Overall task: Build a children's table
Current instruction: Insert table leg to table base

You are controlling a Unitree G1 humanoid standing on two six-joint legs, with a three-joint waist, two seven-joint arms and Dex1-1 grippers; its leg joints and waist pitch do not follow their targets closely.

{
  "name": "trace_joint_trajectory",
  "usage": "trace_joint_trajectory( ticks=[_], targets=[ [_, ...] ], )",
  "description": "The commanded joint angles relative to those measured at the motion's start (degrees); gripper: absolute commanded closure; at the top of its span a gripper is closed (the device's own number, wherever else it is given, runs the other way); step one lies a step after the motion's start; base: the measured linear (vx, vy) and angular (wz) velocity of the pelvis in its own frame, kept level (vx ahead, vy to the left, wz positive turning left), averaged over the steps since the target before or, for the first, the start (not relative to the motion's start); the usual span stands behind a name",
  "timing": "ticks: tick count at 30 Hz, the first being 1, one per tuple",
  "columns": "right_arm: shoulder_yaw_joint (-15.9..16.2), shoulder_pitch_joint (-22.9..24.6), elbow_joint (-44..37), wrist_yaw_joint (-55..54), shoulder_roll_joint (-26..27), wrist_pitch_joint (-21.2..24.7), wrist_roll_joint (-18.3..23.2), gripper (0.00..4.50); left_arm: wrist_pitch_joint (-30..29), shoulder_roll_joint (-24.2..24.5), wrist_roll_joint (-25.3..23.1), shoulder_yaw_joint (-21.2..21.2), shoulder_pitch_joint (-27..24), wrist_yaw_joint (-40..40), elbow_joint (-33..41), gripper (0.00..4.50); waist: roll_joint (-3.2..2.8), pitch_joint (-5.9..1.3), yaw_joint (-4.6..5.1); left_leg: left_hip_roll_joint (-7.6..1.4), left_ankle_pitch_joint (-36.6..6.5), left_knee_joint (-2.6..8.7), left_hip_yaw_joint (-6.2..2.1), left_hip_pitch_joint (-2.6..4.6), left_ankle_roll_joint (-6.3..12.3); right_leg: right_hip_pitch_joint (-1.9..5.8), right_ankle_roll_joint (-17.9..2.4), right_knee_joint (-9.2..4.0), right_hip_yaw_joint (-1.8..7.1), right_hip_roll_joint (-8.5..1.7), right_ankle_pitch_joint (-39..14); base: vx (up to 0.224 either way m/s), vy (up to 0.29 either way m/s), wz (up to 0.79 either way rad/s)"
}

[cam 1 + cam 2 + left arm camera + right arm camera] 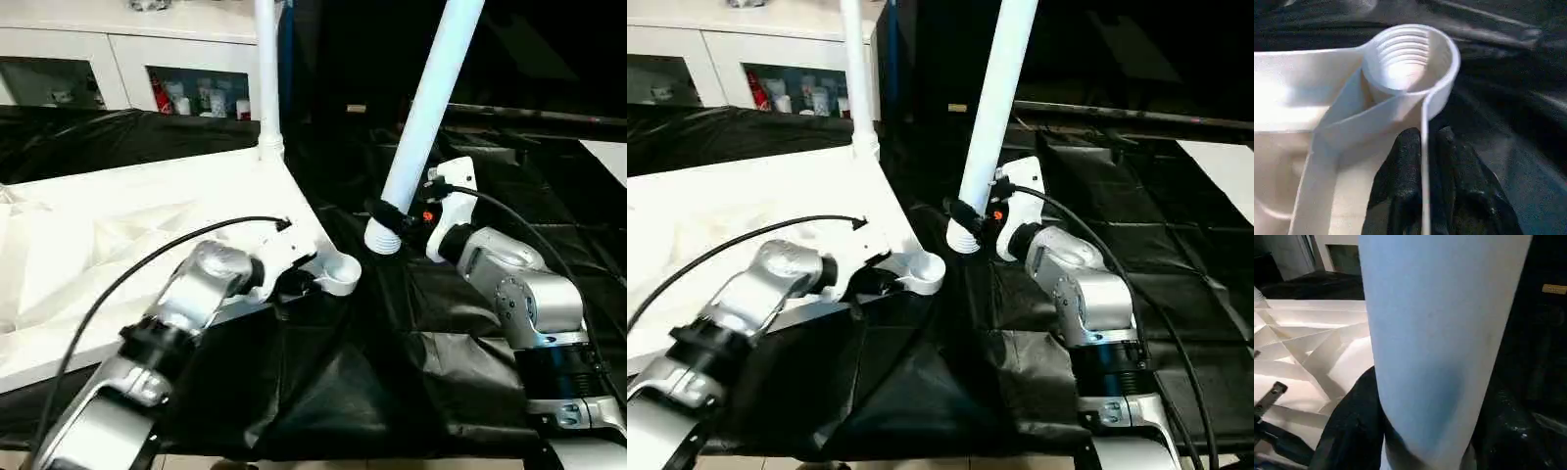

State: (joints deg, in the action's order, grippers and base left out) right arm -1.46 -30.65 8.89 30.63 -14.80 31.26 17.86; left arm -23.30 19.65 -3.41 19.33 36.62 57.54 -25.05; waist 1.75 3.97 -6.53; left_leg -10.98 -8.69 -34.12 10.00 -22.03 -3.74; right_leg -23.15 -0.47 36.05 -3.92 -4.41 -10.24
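Observation:
The white tabletop (118,245) lies upside down on the left, ribs up. Its near corner socket (338,269) is round and threaded inside (1410,58). My left gripper (294,284) is shut on the thin rim wall just behind that socket, one black finger on each side (1425,134). My right gripper (397,217) is shut on a long white leg (431,98), held tilted. The leg's threaded end (382,240) hangs just right of the socket, apart from it. Another leg (266,78) stands upright in the far corner socket.
A black sheet (323,392) covers the work surface. A white cabinet with glass doors (118,59) stands at the back left. A dark bar (549,116) runs across the back right, and a white surface (607,157) shows at the right edge.

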Motion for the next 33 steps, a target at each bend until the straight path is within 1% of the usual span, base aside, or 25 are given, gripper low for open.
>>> trace_joint_trajectory(
  ticks=[1, 2, 3, 4, 5, 6, 10, 14, 15, 17, 20, 23, 24, 25, 26, 27, 28, 30, 31, 33],
  targets=[
    [0.29, -0.43, -1.01, 0.28, -0.73, 0.00, -0.02, 2.60, 0.27, 1.12, 0.67, -0.32, 0.15, 1.90, 1.48, 3.68, -0.12, -4.39, -0.21, -2.04, -16.48, 4.42, -0.81, 1.37, -1.81, 2.36, -9.76, -4.99, 2.66, -4.21, -16.09, 0.000, 0.000, 0.00],
    [0.36, -0.46, -1.01, 0.41, -0.75, 0.01, -0.01, 2.60, 0.75, 1.39, 0.71, -0.38, 0.11, 2.06, 1.27, 3.68, -0.25, -4.35, -0.23, -2.04, -16.72, 4.46, -0.84, 1.37, -1.89, 2.34, -9.54, -5.00, 2.69, -4.24, -16.74, 0.000, 0.000, 0.00],
    [0.49, -0.63, -0.82, 0.63, -0.76, 0.02, -0.02, 2.60, 1.07, 1.61, 0.98, -0.69, 0.19, 2.23, 0.75, 3.59, -0.32, -4.30, -0.22, -2.06, -17.19, 4.51, -0.88, 1.44, -2.06, 2.28, -9.26, -5.08, 2.68, -4.26, -17.47, 0.000, 0.000, 0.00],
    [0.53, -0.70, -0.74, 0.73, -0.76, 0.01, -0.03, 2.60, 1.29, 1.70, 1.12, -0.80, 0.24, 2.28, 0.45, 3.59, -0.32, -4.30, -0.22, -2.06, -17.19, 4.51, -0.88, 1.44, -2.06, 2.28, -9.26, -5.08, 2.68, -4.26, -17.47, 0.000, 0.000, 0.00],
    [0.82, -0.91, -0.52, 1.29, -0.84, -0.01, -0.04, 2.60, 0.78, 2.09, 2.00, -1.45, 0.21, 2.88, 0.32, 3.54, 0.19, -4.29, -0.27, -2.04, -17.30, 4.48, -0.84, 1.42, -2.03, 2.32, -9.08, -5.10, 2.68, -4.41, -18.40, 0.000, 0.000, 0.00],
    [0.88, -0.96, -0.46, 1.47, -0.84, -0.03, -0.04, 2.60, 0.52, 2.20, 2.41, -1.79, 0.14, 3.13, 0.30, 3.54, -0.05, -4.29, -0.35, -2.09, -17.36, 4.51, -0.88, 1.50, -2.06, 2.23, -9.10, -5.12, 2.68, -4.45, -18.75, 0.000, 0.000, 0.00],
    [1.02, -1.36, -0.05, 1.54, -0.58, -0.10, -0.08, 2.60, 0.36, 2.61, 3.27, -2.40, -0.12, 4.03, -0.03, 3.54, 0.22, -4.17, -0.30, -2.09, -17.69, 4.57, -0.85, 1.44, -2.23, 2.14, -8.60, -5.24, 2.73, -4.45, -19.99, 0.000, 0.000, 0.00],
    [1.29, -1.61, 0.25, 1.51, -0.16, -0.24, -0.13, 2.60, 1.49, 2.48, 3.03, -2.27, -0.26, 3.80, -1.46, 3.54, 0.12, -4.18, -0.34, -2.06, -17.33, 4.59, -0.85, 1.37, -2.22, 2.13, -8.28, -5.27, 2.77, -4.46, -20.04, 0.000, 0.000, 0.00],
    [1.47, -1.57, 0.27, 1.63, -0.04, -0.30, -0.20, 2.60, 2.23, 2.52, 2.54, -1.90, -0.41, 3.47, -1.99, 3.72, 0.09, -4.21, -0.32, -2.05, -17.25, 4.58, -0.86, 1.36, -2.22, 2.13, -8.18, -5.28, 2.78, -4.44, -19.81, 0.000, 0.000, 0.00],
    [1.54, -1.60, 0.38, 1.70, 0.00, -0.35, -0.23, 2.60, 2.28, 2.55, 2.51, -1.74, -0.45, 3.49, -2.12, 3.90, 0.12, -4.26, -0.31, -2.09, -16.80, 4.59, -0.85, 1.35, -2.21, 2.19, -8.28, -5.16, 2.80, -4.44, -18.88, 0.000, 0.000, 0.00],
    [1.89, -1.91, 1.00, 1.81, 0.06, -0.65, -0.32, 2.60, 2.97, 3.24, 1.24, -0.21, -0.88, 4.03, -2.42, 3.90, 0.04, -4.29, -0.27, -2.14, -16.65, 4.59, -0.83, 1.41, -2.12, 2.14, -8.54, -5.11, 2.83, -4.38, -18.06, 0.000, 0.000, 0.00],
    [2.04, -2.04, 1.09, 1.85, 0.11, -0.71, -0.41, 2.60, 3.38, 3.20, 1.14, -0.20, -0.86, 3.59, -2.87, 3.90, 0.03, -4.25, -0.28, -2.12, -16.82, 4.59, -0.82, 1.36, -2.23, 2.19, -8.62, -5.09, 2.82, -4.43, -18.21, 0.000, 0.000, 0.00],
    [2.06, -2.13, 1.11, 1.87, 0.17, -0.70, -0.39, 2.60, 3.14, 3.15, 1.28, -0.32, -0.83, 3.45, -3.13, 3.90, 0.11, -4.26, -0.29, -2.14, -16.81, 4.58, -0.82, 1.38, -2.17, 2.19, -8.71, -5.08, 2.83, -4.45, -18.22, 0.000, 0.000, 0.00],
    [2.11, -2.25, 1.18, 1.88, 0.23, -0.71, -0.37, 2.60, 2.98, 3.21, 1.32, -0.30, -0.78, 3.57, -3.33, 3.90, 0.05, -4.22, -0.29, -2.12, -17.01, 4.60, -0.81, 1.41, -2.23, 2.12, -8.68, -5.12, 2.81, -4.44, -18.56, 0.000, 0.000, 0.00],
    [2.11, -2.25, 1.18, 1.88, 0.23, -0.71, -0.37, 2.60, 2.98, 3.21, 1.32, -0.30, -0.78, 3.57, -3.33, 3.90, 0.25, -4.20, -0.25, -2.13, -17.11, 4.63, -0.81, 1.38, -2.20, 2.14, -8.60, -5.15, 2.80, -4.43, -18.81, 0.000, 0.000, 0.00],
    [2.20, -2.35, 1.32, 1.91, 0.26, -0.80, -0.40, 2.60, 3.47, 3.39, 0.88, -0.09, -0.74, 3.28, -3.48, 3.90, 0.19, -4.18, -0.29, -2.13, -17.21, 4.62, -0.84, 1.38, -2.21, 2.15, -8.41, -5.21, 2.83, -4.53, -19.57, 0.000, 0.000, 0.00],
    [2.20, -2.35, 1.32, 1.91, 0.26, -0.80, -0.40, 2.60, 3.47, 3.39, 0.88, -0.09, -0.74, 3.28, -3.48, 4.07, 0.18, -4.14, -0.27, -2.16, -17.36, 4.66, -0.87, 1.40, -2.24, 2.12, -8.30, -5.24, 2.82, -4.53, -19.91, 0.000, 0.000, 0.00],
    [2.27, -2.57, 1.65, 2.01, 0.38, -0.96, -0.36, 2.60, 3.69, 3.47, 0.79, -0.08, -0.66, 3.16, -3.60, 4.07, 0.20, -4.13, -0.26, -2.13, -17.73, 4.64, -0.87, 1.43, -2.33, 2.08, -8.01, -5.38, 2.82, -4.58, -20.93, 0.000, 0.000, 0.00],
    [2.33, -2.72, 1.88, 2.23, 0.45, -1.02, -0.30, 2.60, 3.60, 3.36, 1.16, -0.41, -0.61, 3.18, -3.52, 4.24, 0.29, -4.13, -0.27, -2.15, -17.66, 4.64, -0.87, 1.41, -2.32, 2.08, -7.91, -5.38, 2.81, -4.61, -21.12, 0.000, 0.000, 0.00],
    [2.37, -2.78, 1.98, 2.36, 0.47, -1.04, -0.27, 2.60, 3.54, 3.28, 1.41, -0.63, -0.59, 3.23, -3.47, 4.35, 0.21, -4.13, -0.27, -2.18, -17.69, 4.67, -0.90, 1.40, -2.32, 2.05, -7.91, -5.36, 2.80, -4.58, -21.12, 0.000, 0.000, 0.00]
  ],
)
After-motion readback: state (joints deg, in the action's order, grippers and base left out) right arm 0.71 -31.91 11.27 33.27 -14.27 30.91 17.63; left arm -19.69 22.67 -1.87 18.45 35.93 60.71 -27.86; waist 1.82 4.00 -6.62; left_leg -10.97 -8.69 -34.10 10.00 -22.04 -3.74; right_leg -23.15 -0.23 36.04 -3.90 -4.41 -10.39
